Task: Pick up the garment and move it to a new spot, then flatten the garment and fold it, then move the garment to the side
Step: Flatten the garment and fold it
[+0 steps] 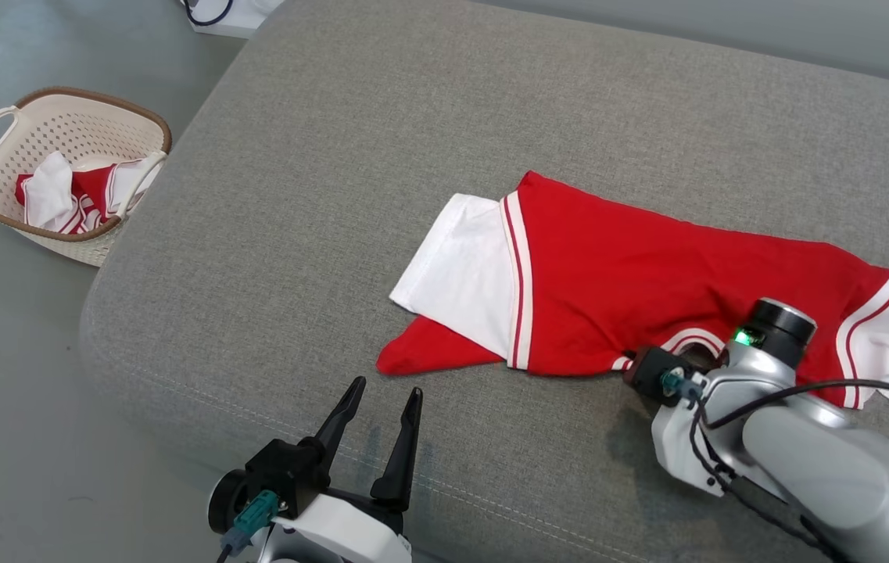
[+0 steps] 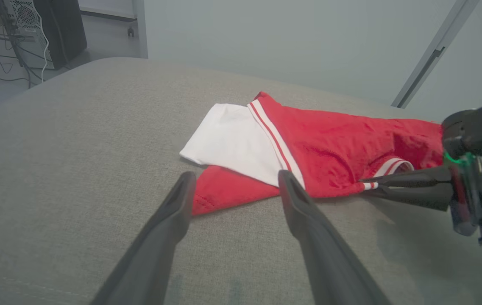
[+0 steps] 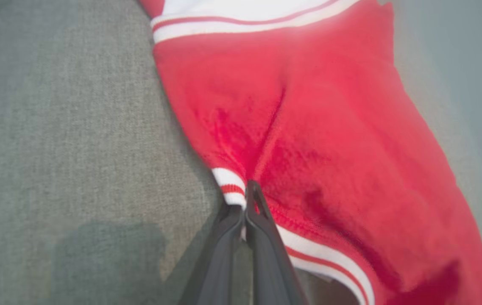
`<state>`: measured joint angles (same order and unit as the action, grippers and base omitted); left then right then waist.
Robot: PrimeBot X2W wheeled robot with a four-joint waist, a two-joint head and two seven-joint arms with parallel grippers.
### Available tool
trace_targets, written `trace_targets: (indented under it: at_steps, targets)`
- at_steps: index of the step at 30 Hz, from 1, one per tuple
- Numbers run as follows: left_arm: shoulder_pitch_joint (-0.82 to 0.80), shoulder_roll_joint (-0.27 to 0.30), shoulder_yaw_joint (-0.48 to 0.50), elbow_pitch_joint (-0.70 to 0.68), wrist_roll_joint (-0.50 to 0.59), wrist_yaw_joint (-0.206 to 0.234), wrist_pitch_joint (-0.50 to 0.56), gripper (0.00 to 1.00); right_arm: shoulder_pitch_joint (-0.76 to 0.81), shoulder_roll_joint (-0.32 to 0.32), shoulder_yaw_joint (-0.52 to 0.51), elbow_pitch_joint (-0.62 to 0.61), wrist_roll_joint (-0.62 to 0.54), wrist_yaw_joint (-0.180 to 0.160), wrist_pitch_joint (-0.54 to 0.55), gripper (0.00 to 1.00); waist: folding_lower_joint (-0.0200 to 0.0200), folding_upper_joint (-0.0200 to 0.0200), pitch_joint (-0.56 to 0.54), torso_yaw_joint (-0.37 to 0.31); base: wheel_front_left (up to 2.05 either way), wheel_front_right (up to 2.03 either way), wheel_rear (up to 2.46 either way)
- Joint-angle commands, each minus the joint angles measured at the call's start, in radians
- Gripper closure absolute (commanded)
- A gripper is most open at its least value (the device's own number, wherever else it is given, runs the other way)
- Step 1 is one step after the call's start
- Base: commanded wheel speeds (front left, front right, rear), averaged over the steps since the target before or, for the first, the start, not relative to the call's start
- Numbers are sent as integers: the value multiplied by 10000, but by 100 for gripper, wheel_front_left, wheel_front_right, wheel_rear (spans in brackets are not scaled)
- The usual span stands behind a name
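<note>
Closest to me, the left claw (image 1: 385, 387) is hovering over the front edge of the grey cushion (image 1: 295, 195), its fingers spread wide and gripping nothing. Beyond it the garment (image 1: 632, 274), a red jersey with white sleeves and striped trim, is lying rumpled along the right half of the cushion, nearer the front edge than the back. The right forearm (image 1: 827, 453) is reaching in over the front edge and covering part of the jersey's near side. Off the cushion's left edge, a basket (image 1: 61, 92) is sitting on the floor with more red and white cloth in it.

In the left wrist view I am looking between the two spread fingers at a red corner (image 2: 219, 197) poking out from under a white sleeve (image 2: 232, 144). To the right, the right claw (image 2: 366, 183) is lying low, closed on a curved striped band (image 2: 387, 166).

In the right wrist view the fingers are pressing together with that band pinched at their tips, and the red cloth is puckering just beyond.

I am judging the jersey light, limp and a little slick, so from one pinch it will sag and bunch. The doubled trim is giving the firmest bite. The red corner or the sleeve hem looks like the best hold for the free claw.
</note>
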<state>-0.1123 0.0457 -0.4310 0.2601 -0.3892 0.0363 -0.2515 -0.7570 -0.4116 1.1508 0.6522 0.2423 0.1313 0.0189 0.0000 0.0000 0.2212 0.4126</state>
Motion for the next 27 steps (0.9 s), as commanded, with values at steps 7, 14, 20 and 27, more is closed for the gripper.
trace_targets:
  at_steps: [7, 14, 20, 27]
  targets:
    - [-420, 45, 223, -347, 5, 37, -103, 0, -790, -581, -1915, -617, 837, -6, -775, 100, 0, 0, 65, -25, 0, 0, 0]
    - [-538, 45, 9, -406, -65, -46, -103, 0, -2300, -1277, -3604, -290, 1018, -6, -497, 100, 0, 0, 354, 242, 0, 0, 0]
    - [-685, 45, -347, -399, -151, -65, -103, 0, -3581, -1744, -4537, 1479, 302, -6, -236, 100, 0, 0, 676, 714, 0, 0, 0]
    - [-753, 45, -845, -480, -245, -35, -103, 0, -4167, -1922, -6979, 4685, -946, -6, 63, 0, 0, 0, 872, 1245, 0, 0, 0]
